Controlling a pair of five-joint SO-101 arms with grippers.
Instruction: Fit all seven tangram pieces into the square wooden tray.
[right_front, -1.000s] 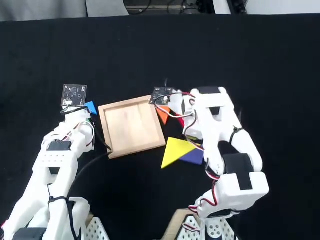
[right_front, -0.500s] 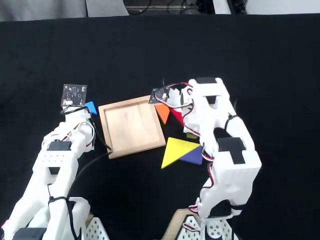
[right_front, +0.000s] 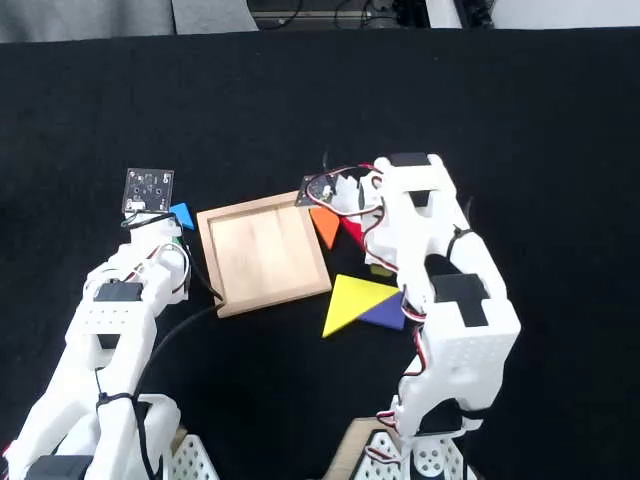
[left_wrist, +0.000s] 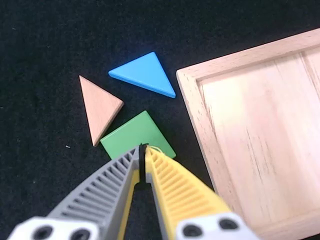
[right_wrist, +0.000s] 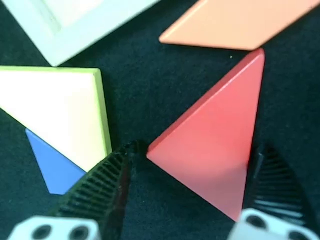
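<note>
Your left gripper (left_wrist: 143, 150), fingers pressed together, hangs over the green square (left_wrist: 136, 136) just left of the wooden tray (right_front: 262, 250), and right of the tray your right gripper (right_wrist: 195, 150) stands spread wide with the red triangle (right_wrist: 217, 145) between its fingers.

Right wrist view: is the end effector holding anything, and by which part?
Nothing appears held. The right end effector is open, one finger on either side of the red triangle, which lies flat, not gripped.

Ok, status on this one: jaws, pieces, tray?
Left gripper jaws shut, tips at green square. Right gripper jaws open astride red triangle. Wooden tray holds no pieces; orange piece lies between it and the red triangle.
</note>
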